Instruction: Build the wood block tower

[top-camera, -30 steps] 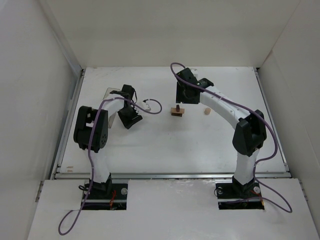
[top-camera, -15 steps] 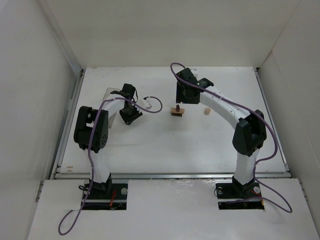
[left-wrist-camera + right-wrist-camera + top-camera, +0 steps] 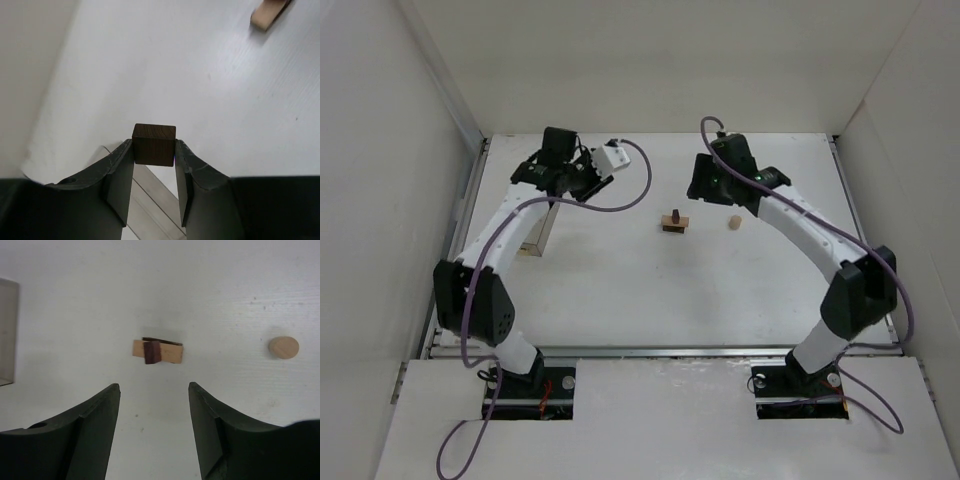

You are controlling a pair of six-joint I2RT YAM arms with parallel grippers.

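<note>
A tan slab (image 3: 674, 225) lies mid-table with a dark brown cube (image 3: 675, 215) on it; both show in the right wrist view, slab (image 3: 171, 353) and cube (image 3: 152, 352). A pale cylinder (image 3: 731, 224) lies to their right, also in the right wrist view (image 3: 283, 347). My left gripper (image 3: 154, 150) is shut on a second dark brown cube (image 3: 154, 144), raised at the back left (image 3: 582, 172). My right gripper (image 3: 154, 390) is open and empty, raised behind the slab (image 3: 705, 190).
A pale box (image 3: 538, 232) stands at the left, under the left arm; its edge shows in the left wrist view (image 3: 155, 195) and the right wrist view (image 3: 7, 330). White walls enclose the table on three sides.
My left arm has lifted away from the pale box and swung back, carrying the dark cube. My right gripper has risen.
</note>
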